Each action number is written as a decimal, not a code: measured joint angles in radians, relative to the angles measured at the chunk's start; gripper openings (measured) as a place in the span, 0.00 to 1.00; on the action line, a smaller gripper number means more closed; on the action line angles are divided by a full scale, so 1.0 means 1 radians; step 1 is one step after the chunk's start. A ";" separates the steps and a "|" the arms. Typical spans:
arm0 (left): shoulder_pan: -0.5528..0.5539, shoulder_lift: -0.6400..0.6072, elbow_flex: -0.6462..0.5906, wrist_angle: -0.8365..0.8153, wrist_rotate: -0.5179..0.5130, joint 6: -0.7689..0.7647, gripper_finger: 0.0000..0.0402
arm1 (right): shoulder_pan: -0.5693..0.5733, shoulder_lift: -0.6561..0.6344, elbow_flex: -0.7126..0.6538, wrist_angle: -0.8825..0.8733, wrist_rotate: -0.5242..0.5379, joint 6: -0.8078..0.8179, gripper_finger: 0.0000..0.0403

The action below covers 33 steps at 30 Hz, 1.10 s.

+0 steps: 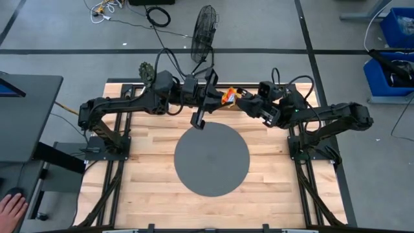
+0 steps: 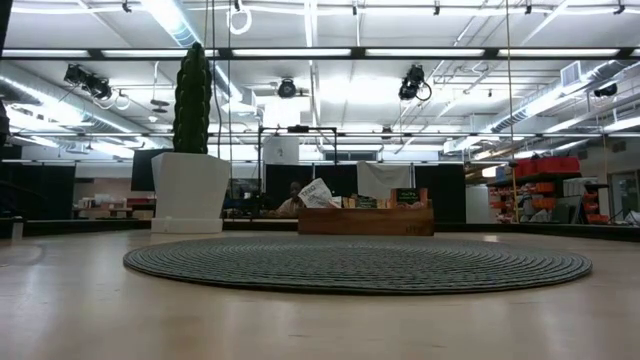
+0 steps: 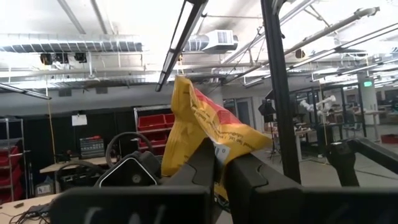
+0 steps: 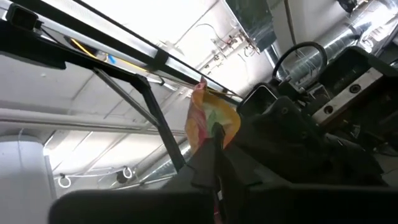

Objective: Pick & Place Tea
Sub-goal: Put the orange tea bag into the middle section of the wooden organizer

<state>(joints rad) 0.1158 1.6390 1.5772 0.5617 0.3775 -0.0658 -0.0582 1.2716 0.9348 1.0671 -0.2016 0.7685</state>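
One tea sachet [image 1: 228, 96], orange, yellow and red, is up in the air over the table's far middle, between my two grippers. My left gripper [image 1: 220, 96] comes from the table's left and my right gripper [image 1: 240, 98] from the right; both are shut on it. The left wrist view shows the sachet [image 3: 205, 121] standing past my left gripper [image 3: 219, 163]. In the right wrist view the sachet [image 4: 211, 118] stands past my right gripper [image 4: 214, 142]. The low view shows the wooden tray [image 2: 365, 222] at the far edge, with a white sachet [image 2: 318, 192] sticking up out of it. My left gripper pinches the sachet's one edge [image 3: 214, 149] between its two fingers, coming roughly level from the table's left. The sachet is lifted clear and sticks out crumpled beyond the fingertips. My right gripper pinches the sachet's opposite edge [image 4: 213, 127] between its two fingers, coming from the table's right. The sachet is clear of the table.
A round grey woven mat [image 1: 211, 158] lies in the table's middle, with bare wood around it. A tall green plant in a white pot [image 2: 190, 190] stands at the far left. A person's hand [image 1: 11, 208] shows off the table's near left.
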 joint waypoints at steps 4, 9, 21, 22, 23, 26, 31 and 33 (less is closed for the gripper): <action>0.006 0.000 0.000 -0.002 0.000 0.001 0.07 | 0.000 0.000 0.000 0.005 0.000 -0.016 0.02; 0.023 -0.009 0.000 -0.011 0.003 0.001 0.12 | -0.001 -0.003 0.000 0.003 -0.016 -0.018 0.00; 0.034 -0.016 0.000 -0.025 0.003 -0.008 0.36 | 0.000 -0.003 0.000 0.003 -0.027 -0.008 0.00; 0.034 -0.016 0.000 -0.026 0.003 -0.021 0.39 | -0.002 -0.003 0.000 0.003 -0.027 -0.010 0.00; 0.034 -0.017 0.000 -0.026 0.003 -0.033 0.43 | -0.005 -0.003 0.000 0.003 -0.028 -0.010 0.00; 0.034 -0.017 0.000 -0.026 0.005 -0.077 0.54 | -0.015 -0.003 0.000 0.003 -0.028 -0.010 0.00; 0.034 -0.018 0.000 -0.029 0.038 -0.110 0.74 | -0.032 -0.003 -0.001 0.000 -0.027 -0.010 0.00; 0.038 -0.018 0.000 -0.034 0.050 -0.111 0.81 | -0.038 -0.003 -0.001 -0.008 -0.028 -0.010 0.00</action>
<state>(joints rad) 0.1538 1.6211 1.5772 0.5277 0.4271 -0.1771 -0.0961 1.2682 0.9340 1.0589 -0.2293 0.7582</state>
